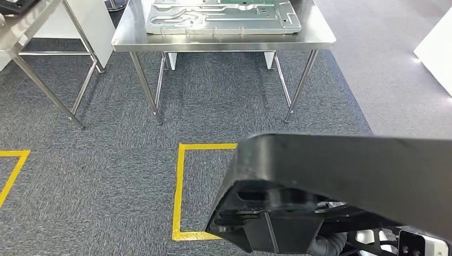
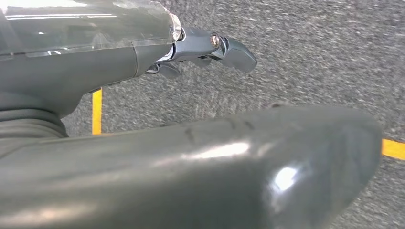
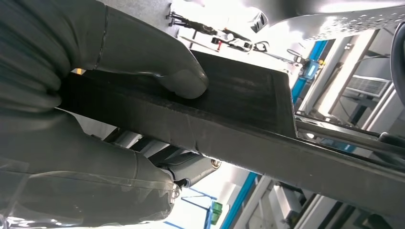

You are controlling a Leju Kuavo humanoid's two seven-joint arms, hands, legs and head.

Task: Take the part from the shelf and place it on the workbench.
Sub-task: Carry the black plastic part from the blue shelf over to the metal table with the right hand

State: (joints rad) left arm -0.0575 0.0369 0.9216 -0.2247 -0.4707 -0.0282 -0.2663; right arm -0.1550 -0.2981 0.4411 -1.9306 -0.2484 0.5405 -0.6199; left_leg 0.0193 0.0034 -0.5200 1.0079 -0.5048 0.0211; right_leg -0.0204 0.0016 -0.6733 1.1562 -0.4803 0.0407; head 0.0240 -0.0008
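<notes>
Head view, part: a big black part point(image 1: 341, 176) fills the lower right of the frame, close to the camera, up above the floor.
Head view, desk: a shiny metal desk point(image 1: 224, 41) stands at the top middle of the frame, well apart from the black part.
Head view, plate: a flat silver metal plate point(image 1: 224, 18) with pressed shapes lies on the desk.
Head view, second desk: another metal desk point(image 1: 32, 32) stands at the upper left of the frame.
Head view, floor: grey carpet point(image 1: 106, 160) with yellow tape lines point(image 1: 178, 186) making a box at the lower middle.
Left wrist view, left hand: the left hand point(image 2: 210, 47) hangs over the grey carpet; its fingers reach out and hold nothing.
Left wrist view, tape: a yellow tape strip point(image 2: 97, 112) shows on the carpet at the left of the frame.
Right wrist view, right hand: the right hand point(image 3: 95, 95) holds the black part, thumb point(image 3: 186, 81) pressed on one flat side and fingers point(image 3: 191, 167) under the other side.
Right wrist view, part: the black part point(image 3: 248, 119) runs from the hand toward the lower right of the frame.
</notes>
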